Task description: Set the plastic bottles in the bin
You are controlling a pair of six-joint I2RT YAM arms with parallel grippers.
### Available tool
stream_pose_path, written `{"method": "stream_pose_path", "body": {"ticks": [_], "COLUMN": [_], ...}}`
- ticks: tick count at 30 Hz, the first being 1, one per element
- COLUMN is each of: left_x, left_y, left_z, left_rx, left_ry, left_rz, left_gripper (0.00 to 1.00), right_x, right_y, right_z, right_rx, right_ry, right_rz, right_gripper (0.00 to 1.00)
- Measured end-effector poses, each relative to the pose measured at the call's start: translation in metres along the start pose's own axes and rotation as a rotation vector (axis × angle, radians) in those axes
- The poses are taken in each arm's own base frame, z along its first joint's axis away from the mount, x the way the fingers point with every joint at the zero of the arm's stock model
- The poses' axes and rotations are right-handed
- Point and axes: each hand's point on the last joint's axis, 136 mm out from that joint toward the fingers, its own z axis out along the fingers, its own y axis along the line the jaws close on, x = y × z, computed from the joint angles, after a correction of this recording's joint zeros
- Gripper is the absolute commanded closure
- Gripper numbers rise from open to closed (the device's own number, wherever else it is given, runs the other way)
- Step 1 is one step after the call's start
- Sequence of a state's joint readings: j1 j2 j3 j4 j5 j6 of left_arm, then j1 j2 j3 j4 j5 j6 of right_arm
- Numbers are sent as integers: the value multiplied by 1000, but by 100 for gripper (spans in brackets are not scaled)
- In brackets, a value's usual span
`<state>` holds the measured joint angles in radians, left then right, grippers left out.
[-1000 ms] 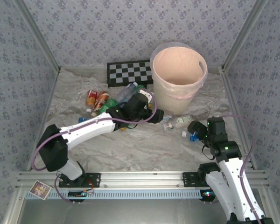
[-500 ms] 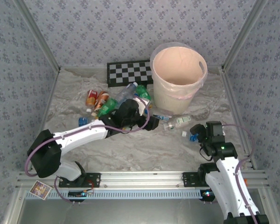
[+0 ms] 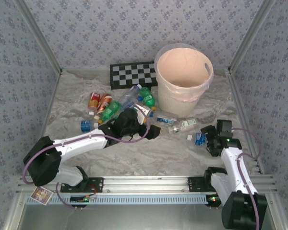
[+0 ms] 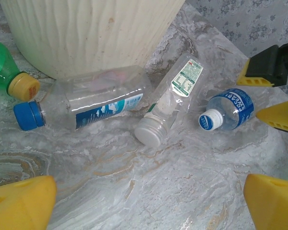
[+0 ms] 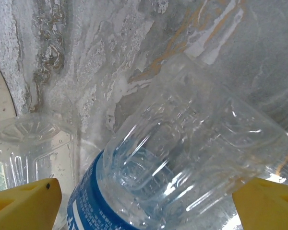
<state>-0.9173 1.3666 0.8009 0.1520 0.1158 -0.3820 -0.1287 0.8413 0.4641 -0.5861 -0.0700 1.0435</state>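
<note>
The peach-cream bin (image 3: 175,98) stands at the back right; its ribbed wall (image 4: 86,33) rises in the left wrist view. In front of it lie a clear blue-capped bottle (image 4: 86,103), a clear white-capped bottle (image 4: 170,103) and a small blue-labelled bottle (image 4: 228,110). My left gripper (image 4: 149,201) is open over bare table, short of these bottles. My right gripper (image 3: 207,136) is open, its fingers either side of the base of the small blue-labelled bottle (image 5: 173,163). More bottles, orange-labelled (image 3: 93,100) and green (image 3: 110,110), lie in a cluster left of the bin.
A flat black-and-white checkerboard (image 3: 133,74) leans at the back wall left of the bin. A green bottle with a yellow cap (image 4: 5,72) lies against the bin's foot. Patterned walls close in the marbled table on three sides.
My left arm has drawn back toward the near left, uncovering the green bottles by the bin. My right arm has lowered its gripper over the base of the small blue-labelled bottle.
</note>
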Motion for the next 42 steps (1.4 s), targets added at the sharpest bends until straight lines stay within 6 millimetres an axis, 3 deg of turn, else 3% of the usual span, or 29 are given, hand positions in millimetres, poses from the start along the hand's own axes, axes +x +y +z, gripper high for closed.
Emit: {"method": "stream_pose_path", "body": {"ticks": [12, 20, 23, 32, 42], "left_x": [-15, -18, -20, -26, -30], "left_y": [-5, -3, -3, 5, 13], "left_z": [-15, -17, -21, -36, -41], "left_rx": [13, 2, -3, -48, -92], "left_ry": [-80, -99, -113, -173, -208], "left_rz": [9, 10, 10, 11, 14], "left_gripper": [0, 0, 0, 0, 0], "right_x": [-6, -9, -11, -26, -46], "right_y": [-5, 0, 1, 24, 90], "right_z": [30, 34, 31, -7, -90], "right_rx": [60, 39, 24, -92, -300], "right_ry": [21, 21, 12, -88, -212], "right_rz": [28, 6, -5, -43, -182], "right_gripper": [8, 34, 37, 40, 41]}}
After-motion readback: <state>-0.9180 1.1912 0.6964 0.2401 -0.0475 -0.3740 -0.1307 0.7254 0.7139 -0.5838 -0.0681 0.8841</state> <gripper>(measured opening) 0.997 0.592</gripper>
